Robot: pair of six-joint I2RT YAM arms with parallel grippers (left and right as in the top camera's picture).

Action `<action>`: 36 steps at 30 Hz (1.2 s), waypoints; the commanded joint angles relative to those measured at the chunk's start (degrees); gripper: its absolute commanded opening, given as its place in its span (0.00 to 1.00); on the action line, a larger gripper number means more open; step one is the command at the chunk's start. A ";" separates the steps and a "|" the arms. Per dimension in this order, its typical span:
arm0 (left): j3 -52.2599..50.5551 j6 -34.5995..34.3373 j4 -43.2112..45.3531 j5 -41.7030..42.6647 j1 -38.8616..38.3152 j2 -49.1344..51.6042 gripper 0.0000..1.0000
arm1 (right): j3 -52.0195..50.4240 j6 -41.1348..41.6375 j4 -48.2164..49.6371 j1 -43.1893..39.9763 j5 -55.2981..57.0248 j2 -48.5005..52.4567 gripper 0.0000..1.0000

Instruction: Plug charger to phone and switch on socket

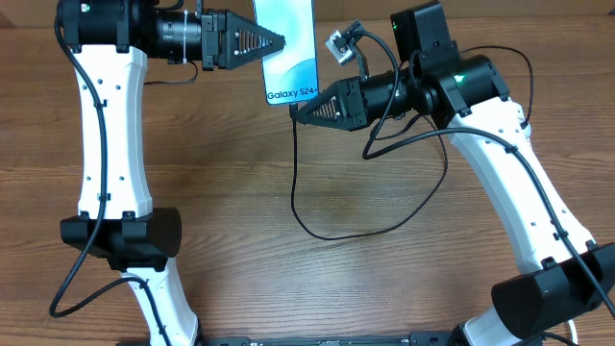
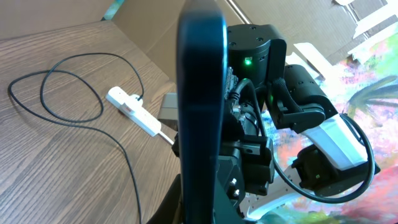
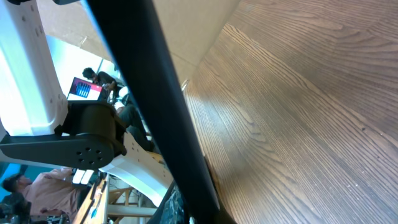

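The phone (image 1: 289, 48), its light-blue screen reading "Galaxy S24+", is held up at the top middle. My left gripper (image 1: 277, 42) is shut on its left edge. In the left wrist view the phone (image 2: 202, 87) shows edge-on as a dark slab. My right gripper (image 1: 300, 113) is just below the phone's bottom edge, closed where the charger (image 1: 306, 219) cable starts. The connector tip is hidden. The phone's dark edge (image 3: 155, 99) crosses the right wrist view. The socket (image 2: 132, 111) lies on the table in the left wrist view, with the charger cable (image 2: 74, 121) looping to it.
The black cable hangs from the phone's bottom and loops over the wooden table (image 1: 384, 279) toward the right arm. The right arm (image 2: 292, 106) reaches in from the right of the phone. Cardboard walls (image 2: 74, 12) edge the table.
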 commanded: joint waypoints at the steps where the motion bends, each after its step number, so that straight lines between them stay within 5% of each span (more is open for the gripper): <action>1: 0.96 1.46 -1.22 1.49 -1.36 -0.74 0.04 | 0.70 0.13 2.56 -0.11 -1.99 -1.90 0.04; 7: 0.96 1.46 -1.14 -0.48 -1.36 -0.74 0.04 | 0.70 0.13 2.21 -0.11 -1.95 -1.90 0.06; 11: 0.96 1.44 -0.92 -1.51 -1.31 -0.74 0.04 | 0.70 0.13 0.92 -0.11 -1.92 -1.90 0.31; 18: 0.96 0.55 0.81 -1.22 -1.31 -0.74 0.04 | 0.70 0.07 -2.95 -0.11 -1.38 -1.90 0.38; 36: 0.96 -9.81 3.96 -0.98 -1.31 -0.74 0.04 | 0.68 0.13 -3.10 1.88 2.89 -1.90 0.15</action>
